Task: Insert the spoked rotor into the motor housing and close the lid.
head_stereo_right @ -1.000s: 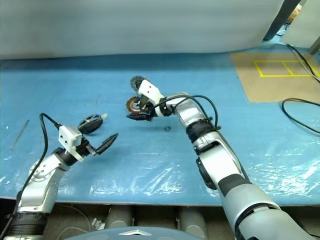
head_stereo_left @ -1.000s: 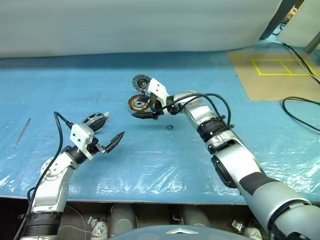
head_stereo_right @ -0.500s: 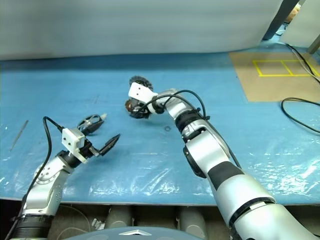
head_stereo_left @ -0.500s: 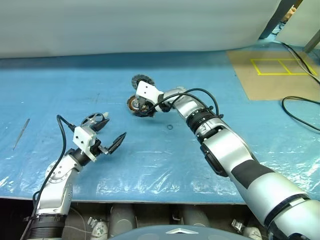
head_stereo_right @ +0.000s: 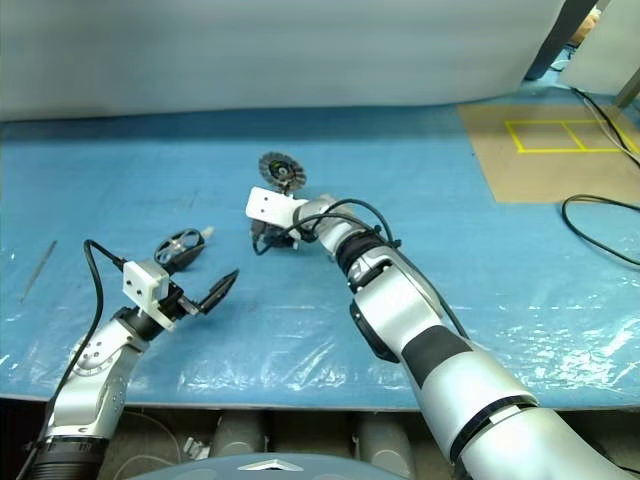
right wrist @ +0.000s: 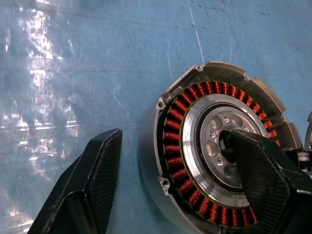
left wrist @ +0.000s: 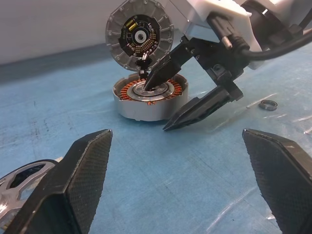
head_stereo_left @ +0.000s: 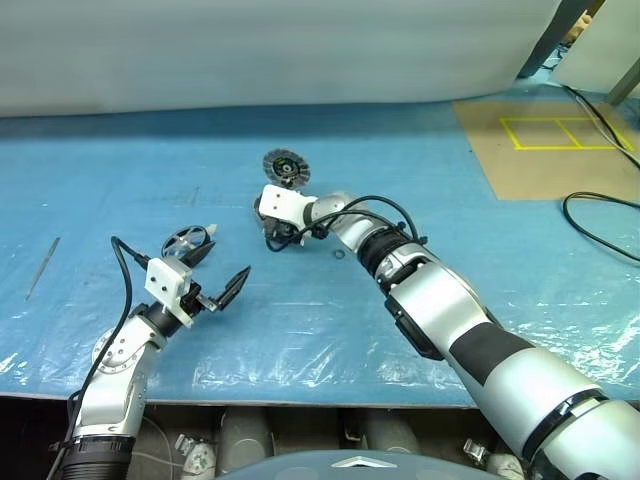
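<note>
The motor housing (left wrist: 150, 99) sits on the blue plastic-covered table (head_stereo_left: 420, 180), near its middle. Its cup holds a ring of copper-orange windings (right wrist: 181, 127) around a silver hub (right wrist: 214, 146); no disc lies in it. The right gripper (left wrist: 171, 95) is at the housing with its jaws spread wide: one finger reaches over the rim into the centre, above the hub, and the other stands outside the wall, close to the table. It has hold of nothing that can be confirmed; contact with the hub cannot be determined. The lid (head_stereo_left: 284, 166), a round finned disc, stands on edge just beyond the housing, at its rim. The spoked rotor (head_stereo_left: 184, 241) rests tilted on the table by the left gripper (head_stereo_left: 217, 270), whose jaws are fully apart and empty, hovering just above the surface. A small dark ring (head_stereo_left: 340, 254) rests on the table beside the right arm.
</note>
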Tool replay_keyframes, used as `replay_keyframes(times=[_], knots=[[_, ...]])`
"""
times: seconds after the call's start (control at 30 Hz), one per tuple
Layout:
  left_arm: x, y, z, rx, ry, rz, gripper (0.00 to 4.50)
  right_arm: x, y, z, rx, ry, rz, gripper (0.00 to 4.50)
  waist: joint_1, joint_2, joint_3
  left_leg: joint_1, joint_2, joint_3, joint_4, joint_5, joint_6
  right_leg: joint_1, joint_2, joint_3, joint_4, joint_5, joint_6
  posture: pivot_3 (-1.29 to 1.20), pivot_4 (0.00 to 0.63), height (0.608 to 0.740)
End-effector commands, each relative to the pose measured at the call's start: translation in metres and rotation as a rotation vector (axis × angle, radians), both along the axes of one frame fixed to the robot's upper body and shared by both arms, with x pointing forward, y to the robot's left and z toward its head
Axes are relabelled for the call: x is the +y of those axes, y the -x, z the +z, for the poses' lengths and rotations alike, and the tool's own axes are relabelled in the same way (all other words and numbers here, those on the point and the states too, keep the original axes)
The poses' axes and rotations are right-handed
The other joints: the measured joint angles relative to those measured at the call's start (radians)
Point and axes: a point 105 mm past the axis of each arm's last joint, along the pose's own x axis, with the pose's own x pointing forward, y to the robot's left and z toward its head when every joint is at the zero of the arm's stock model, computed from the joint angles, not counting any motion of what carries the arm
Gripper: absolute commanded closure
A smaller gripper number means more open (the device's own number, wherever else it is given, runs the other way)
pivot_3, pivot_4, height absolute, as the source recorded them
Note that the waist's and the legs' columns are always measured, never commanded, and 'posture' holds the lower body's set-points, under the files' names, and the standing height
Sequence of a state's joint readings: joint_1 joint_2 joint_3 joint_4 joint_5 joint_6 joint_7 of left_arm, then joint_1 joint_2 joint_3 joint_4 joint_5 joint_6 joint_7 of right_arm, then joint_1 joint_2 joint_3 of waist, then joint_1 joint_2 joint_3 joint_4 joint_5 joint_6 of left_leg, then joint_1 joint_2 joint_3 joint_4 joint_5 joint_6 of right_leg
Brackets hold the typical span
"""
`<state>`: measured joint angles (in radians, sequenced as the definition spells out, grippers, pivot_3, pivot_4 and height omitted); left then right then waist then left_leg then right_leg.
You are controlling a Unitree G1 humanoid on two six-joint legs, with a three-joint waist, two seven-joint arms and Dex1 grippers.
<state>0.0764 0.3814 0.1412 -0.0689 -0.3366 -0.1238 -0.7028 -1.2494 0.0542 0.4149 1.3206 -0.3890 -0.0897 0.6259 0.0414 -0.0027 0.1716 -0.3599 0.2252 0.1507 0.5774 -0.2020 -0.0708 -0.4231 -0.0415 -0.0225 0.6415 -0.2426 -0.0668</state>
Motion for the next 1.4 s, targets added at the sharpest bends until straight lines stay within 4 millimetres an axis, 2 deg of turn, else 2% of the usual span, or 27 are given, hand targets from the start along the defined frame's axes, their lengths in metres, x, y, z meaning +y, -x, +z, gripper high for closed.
replay_keyframes(times=[0.03,0.17,0.3,0.37,0.4,0.57,0.9,1.2,1.3,1.4], knots=[[0.0,0.0,0.017,-0.068,0.007,-0.003,0.0,-0.014,0.007,-0.028,0.086,0.109,-0.013,0.85,0.0,0.001,0.0,0.001,0.0,0.0,0.0,0.0,0.0,0.001,0.0,0.0,0.0,0.0,0.0,0.0,0.15,0.74],[-0.002,-0.003,0.018,-0.071,0.006,-0.014,0.0,-0.013,0.012,-0.032,0.158,0.103,-0.019,0.85,0.002,0.001,-0.001,0.005,0.0,0.001,0.0,0.0,0.0,0.004,0.0,0.0,0.0,0.0,0.0,0.0,0.15,0.74],[-0.004,-0.004,0.02,-0.078,0.005,-0.024,0.0,-0.007,0.014,-0.026,0.202,0.066,-0.015,1.69,0.001,0.002,-0.001,0.009,0.0,0.002,0.0,0.0,0.0,0.007,-0.001,0.001,0.0,-0.001,-0.001,0.0,0.15,0.74],[-0.004,-0.005,0.02,-0.081,0.001,-0.023,0.0,-0.006,0.014,-0.024,0.199,0.064,-0.008,2.35,0.001,0.002,-0.002,0.009,0.0,0.002,0.0,0.0,0.0,0.007,-0.001,0.001,0.0,-0.001,-0.001,0.0,0.15,0.74],[-0.004,-0.005,0.021,-0.083,0.0,-0.022,0.0,-0.005,0.015,-0.024,0.196,0.068,-0.001,2.44,0.0,0.002,-0.002,0.01,0.0,0.002,0.0,0.0,0.0,0.007,-0.001,0.001,0.0,-0.001,-0.001,0.0,0.15,0.74],[-0.003,-0.004,0.021,-0.086,-0.005,-0.011,0.0,-0.002,0.019,-0.024,0.198,0.073,0.054,2.51,-0.001,0.003,-0.002,0.01,0.0,0.002,0.0,-0.001,0.001,0.007,-0.001,0.001,0.001,-0.001,-0.001,0.0,0.15,0.74],[0.001,0.008,0.023,-0.069,-0.023,-0.015,0.0,0.002,0.059,-0.037,0.437,0.067,0.253,2.51,-0.004,0.002,-0.004,0.01,0.0,0.002,-0.003,-0.003,0.003,0.007,0.0,0.001,0.0,-0.002,-0.003,0.0,0.15,0.74],[0.004,0.018,0.018,-0.029,-0.087,-0.037,0.0,0.014,0.092,-0.047,0.508,-0.006,0.229,2.51,-0.005,0.001,-0.006,0.012,0.001,0.003,-0.008,-0.004,0.002,0.008,0.001,0.001,-0.001,-0.003,-0.004,0.0,0.15,0.74],[0.004,0.019,0.018,-0.027,-0.092,-0.043,0.0,0.015,0.096,-0.043,0.494,-0.014,0.234,1.54,-0.005,0.001,-0.006,0.015,0.0,0.003,-0.01,-0.004,0.002,0.01,0.001,0.001,-0.002,-0.004,-0.003,0.0,0.15,0.74],[0.005,0.019,0.018,-0.024,-0.096,-0.045,0.0,0.017,0.095,-0.028,0.462,-0.047,0.223,0.5,-0.005,0.001,-0.006,0.017,0.0,0.003,-0.011,-0.004,0.002,0.01,0.001,0.002,-0.002,-0.005,-0.003,0.0,0.15,0.74]])
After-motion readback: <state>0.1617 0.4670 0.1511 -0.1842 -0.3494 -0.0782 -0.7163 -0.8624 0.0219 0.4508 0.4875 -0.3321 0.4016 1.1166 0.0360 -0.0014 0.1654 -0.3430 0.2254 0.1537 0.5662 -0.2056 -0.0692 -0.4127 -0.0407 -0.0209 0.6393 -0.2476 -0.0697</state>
